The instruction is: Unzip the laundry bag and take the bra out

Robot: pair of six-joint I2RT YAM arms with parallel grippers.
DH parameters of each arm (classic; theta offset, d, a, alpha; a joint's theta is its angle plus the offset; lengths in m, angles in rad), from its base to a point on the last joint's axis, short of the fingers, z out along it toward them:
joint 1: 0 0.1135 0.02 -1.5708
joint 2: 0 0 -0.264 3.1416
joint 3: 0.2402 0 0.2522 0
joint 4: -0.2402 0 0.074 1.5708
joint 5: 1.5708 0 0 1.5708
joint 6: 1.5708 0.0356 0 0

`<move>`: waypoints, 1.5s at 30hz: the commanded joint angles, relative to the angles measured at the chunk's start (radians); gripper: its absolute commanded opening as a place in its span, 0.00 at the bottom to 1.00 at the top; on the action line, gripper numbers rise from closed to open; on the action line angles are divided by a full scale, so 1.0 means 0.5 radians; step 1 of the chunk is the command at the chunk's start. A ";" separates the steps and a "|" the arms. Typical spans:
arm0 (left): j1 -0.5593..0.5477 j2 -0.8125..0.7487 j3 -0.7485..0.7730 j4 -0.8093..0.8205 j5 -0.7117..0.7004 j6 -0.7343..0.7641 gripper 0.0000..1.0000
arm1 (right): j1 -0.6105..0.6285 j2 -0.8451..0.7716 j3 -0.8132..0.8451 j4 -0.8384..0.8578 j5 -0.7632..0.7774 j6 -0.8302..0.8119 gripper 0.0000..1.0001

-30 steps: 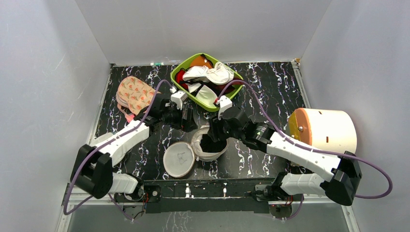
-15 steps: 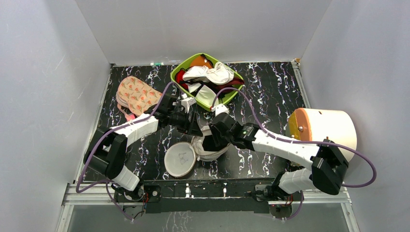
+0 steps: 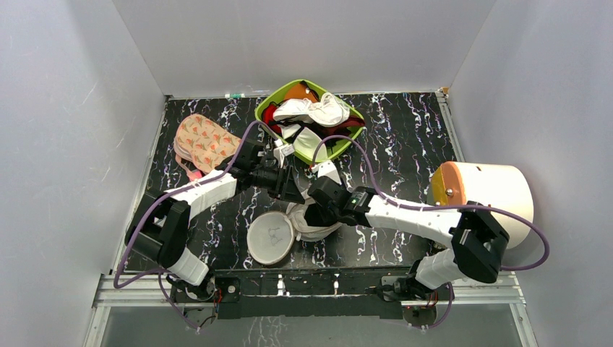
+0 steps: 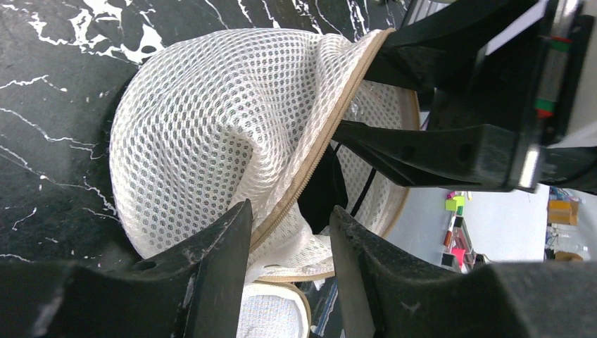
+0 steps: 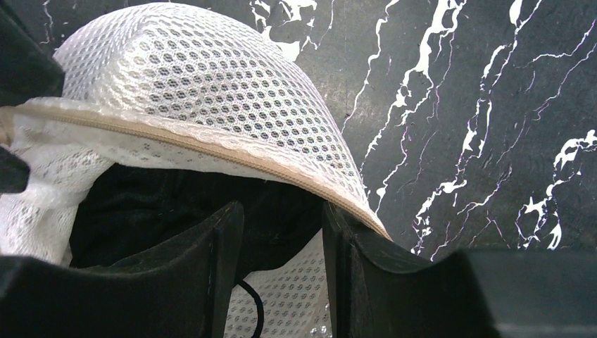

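Left gripper [image 4: 288, 239]: jaws half closed, astride the zipped rim of the laundry bag [image 4: 211, 120]. Cannot tell whether they pinch it yet.
Right gripper [image 5: 281, 246]: part open, inside the bag's mouth.
Bag sits near the front edge of the table [image 3: 405, 137], unzipped, lid [image 3: 269, 237] flopped to the left, black mark up.
Left wrist view alone shows the right fingers [image 4: 422, 151] both inside the bag's mouth.
Both wrist views show the black bra [image 5: 176, 204] inside, under the raised mesh.
Overhead, both grippers cover the mouth. The bra is only partly seen and its shape is unclear.
A second ago the left gripper stood back from the bag with jaws wide; now it is at the rim. The right gripper has moved down into the bag.
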 commanded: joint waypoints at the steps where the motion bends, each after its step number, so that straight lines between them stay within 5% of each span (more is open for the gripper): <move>1: -0.013 0.044 0.046 0.031 0.160 -0.034 0.32 | 0.018 0.084 0.077 0.193 0.195 0.034 0.42; 14: -0.024 0.046 0.062 -0.010 0.132 -0.003 0.24 | 0.057 0.317 -0.049 0.618 0.594 -0.041 0.37; 21: -0.025 0.026 0.079 -0.075 0.044 0.046 0.18 | 0.098 0.292 -0.015 0.684 0.536 -0.134 0.00; 36: -0.022 -0.106 0.071 -0.074 -0.133 0.085 0.00 | 0.107 -0.438 -0.345 0.858 -0.384 -0.289 0.00; 45: -0.022 -0.261 0.012 -0.011 -0.304 0.096 0.00 | 0.107 -0.590 -0.317 0.902 -0.561 -0.360 0.00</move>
